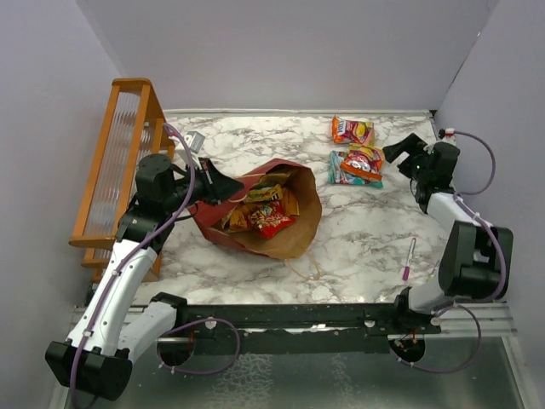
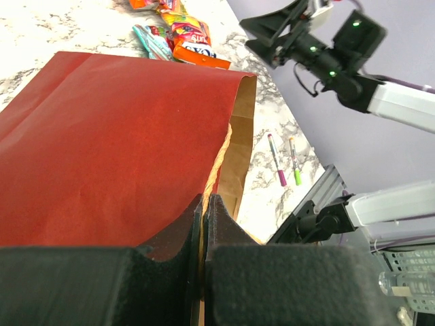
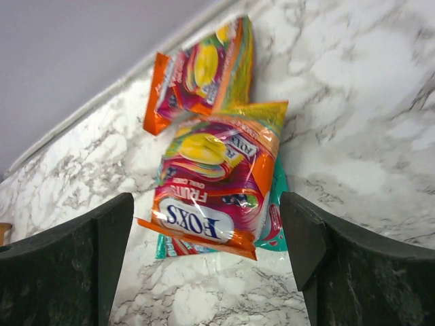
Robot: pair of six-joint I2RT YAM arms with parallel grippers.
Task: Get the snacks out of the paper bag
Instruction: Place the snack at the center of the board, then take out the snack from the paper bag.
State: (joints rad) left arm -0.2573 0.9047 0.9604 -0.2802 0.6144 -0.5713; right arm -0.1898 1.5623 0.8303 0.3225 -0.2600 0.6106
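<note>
1. The marble table [image 1: 366, 239] carries all items.
2. The wooden rack [image 1: 111, 162] stands along the left edge of the table.
3. The paper bag [image 1: 300, 232] lies on its side at centre-left, with its mouth facing right and the brown inside exposed. A tan handle trails on the table at its near side.
4. The left gripper [image 1: 230, 184] is clenched, with the twisted handle of the paper bag pinched between its fingers [image 2: 177, 234].
5. The right gripper [image 1: 398, 150] is released, with its jaws spread wide. It hovers at the far right, just beside the packets on the table, and touches none of them.
6. Several snacks sit inside the bag mouth, among them a red packet [image 1: 272, 220] and a yellow packet [image 1: 266, 192].
7. Three snacks lie outside the bag at the far right. The candy packet [image 1: 364, 160] rests on the teal packet [image 1: 341, 170]. The orange packet [image 1: 352, 130] lies just beyond them.
8. The pink pen [image 2: 276, 160] and the green pen [image 2: 294, 161] lie side by side near the right arm's base.
</note>
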